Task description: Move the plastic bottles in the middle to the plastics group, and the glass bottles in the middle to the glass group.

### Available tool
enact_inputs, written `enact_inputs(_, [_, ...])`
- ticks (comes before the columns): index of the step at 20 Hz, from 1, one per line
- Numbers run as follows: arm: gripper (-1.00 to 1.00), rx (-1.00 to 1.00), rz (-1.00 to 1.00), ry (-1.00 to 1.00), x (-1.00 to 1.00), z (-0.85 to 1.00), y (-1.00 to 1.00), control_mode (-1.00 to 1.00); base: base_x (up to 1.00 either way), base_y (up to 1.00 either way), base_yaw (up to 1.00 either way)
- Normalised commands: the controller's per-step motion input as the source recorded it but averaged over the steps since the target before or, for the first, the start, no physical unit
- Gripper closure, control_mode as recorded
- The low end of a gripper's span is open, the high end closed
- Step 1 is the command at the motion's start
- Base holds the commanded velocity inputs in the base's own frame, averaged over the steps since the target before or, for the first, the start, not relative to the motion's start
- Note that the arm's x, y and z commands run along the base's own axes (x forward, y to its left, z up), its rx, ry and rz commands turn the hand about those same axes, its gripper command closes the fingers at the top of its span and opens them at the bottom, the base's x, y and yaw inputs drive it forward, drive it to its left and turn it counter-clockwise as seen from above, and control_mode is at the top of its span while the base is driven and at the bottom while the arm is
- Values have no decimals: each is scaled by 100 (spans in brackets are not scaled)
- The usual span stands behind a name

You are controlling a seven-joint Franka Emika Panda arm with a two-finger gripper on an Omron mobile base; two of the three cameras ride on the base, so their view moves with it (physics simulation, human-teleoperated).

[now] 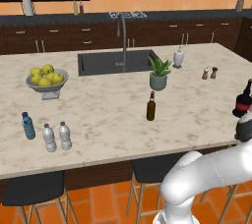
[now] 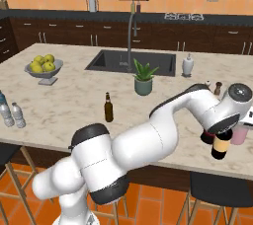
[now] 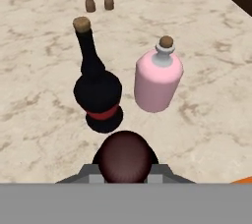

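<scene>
I find the claw (image 2: 221, 137) closed on the tall black wine bottle (image 2: 220, 147), held at the tabletop's (image 1: 113, 115) right end, its yellow-tan label showing below the wrist. In the hand view the bottle's dark top (image 3: 124, 156) sits just short of the round-bodied red-banded bottle (image 3: 97, 90) and a pink bottle (image 3: 158, 78) (both upright, close together). The slim brown-olive bottle (image 1: 151, 106) stands mid-tabletop. The blue bottle (image 1: 28, 126) and two clear water bottles (image 1: 56, 136) stand at the left.
</scene>
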Motion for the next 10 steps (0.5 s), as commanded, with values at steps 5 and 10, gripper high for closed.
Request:
enact_inputs(5, [100,0,0,-1,20,-35,0,-100,0,0,0])
enact_inputs(10, [100,0,0,-6,13,-32,-10,-100,0,0,0])
